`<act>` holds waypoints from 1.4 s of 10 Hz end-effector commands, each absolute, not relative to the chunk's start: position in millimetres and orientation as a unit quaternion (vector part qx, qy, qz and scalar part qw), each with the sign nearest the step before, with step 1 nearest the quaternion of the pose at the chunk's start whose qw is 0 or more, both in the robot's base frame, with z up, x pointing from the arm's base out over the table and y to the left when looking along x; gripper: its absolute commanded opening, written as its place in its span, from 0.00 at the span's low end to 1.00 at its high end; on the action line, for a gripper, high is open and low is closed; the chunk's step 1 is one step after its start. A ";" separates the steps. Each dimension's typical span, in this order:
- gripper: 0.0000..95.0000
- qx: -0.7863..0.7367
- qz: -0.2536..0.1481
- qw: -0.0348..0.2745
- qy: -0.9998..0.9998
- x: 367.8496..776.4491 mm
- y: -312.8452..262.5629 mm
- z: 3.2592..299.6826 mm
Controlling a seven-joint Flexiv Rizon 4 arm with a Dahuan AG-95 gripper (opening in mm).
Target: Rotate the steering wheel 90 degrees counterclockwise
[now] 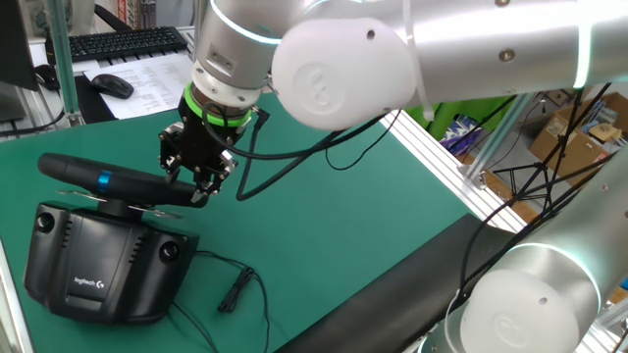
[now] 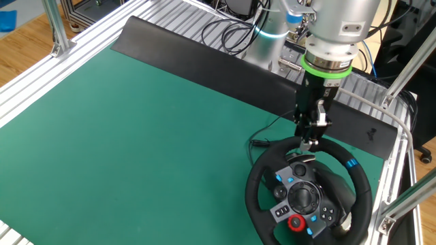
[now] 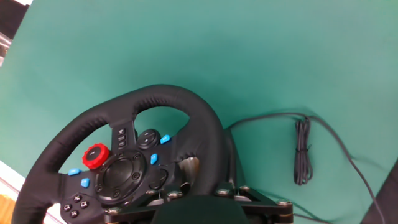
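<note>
One white "logitech" word on the black base [image 1: 93,265], round black steering wheel [image 2: 310,192] with blue stripe, red knob, blue buttons, on green mat [image 2: 136,129], gripper [image 1: 199,186] fingers closed around wheel rim

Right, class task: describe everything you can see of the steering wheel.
The steering wheel has a thick, black, leather-look rim with a small blue stripe, dark spokes, and a black hub carrying blue buttons and a red dial. It is mounted on a bulky black base on the green mat, near its edge. The gripper comes down onto the rim from above, fingers either side of it; actual contact is unclear.
</note>
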State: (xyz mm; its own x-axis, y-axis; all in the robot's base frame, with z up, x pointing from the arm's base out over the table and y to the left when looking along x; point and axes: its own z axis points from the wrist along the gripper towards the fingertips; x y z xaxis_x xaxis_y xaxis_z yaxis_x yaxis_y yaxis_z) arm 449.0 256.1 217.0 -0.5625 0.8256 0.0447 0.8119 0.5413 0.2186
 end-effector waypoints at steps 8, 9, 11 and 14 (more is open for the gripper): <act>0.00 0.434 0.119 0.054 0.891 466.1 229.5 183.1; 0.00 0.436 0.119 0.054 0.890 465.9 230.1 182.9; 0.20 0.445 0.116 0.050 0.887 464.8 231.3 187.9; 0.80 0.449 0.115 0.044 0.885 464.3 231.1 190.9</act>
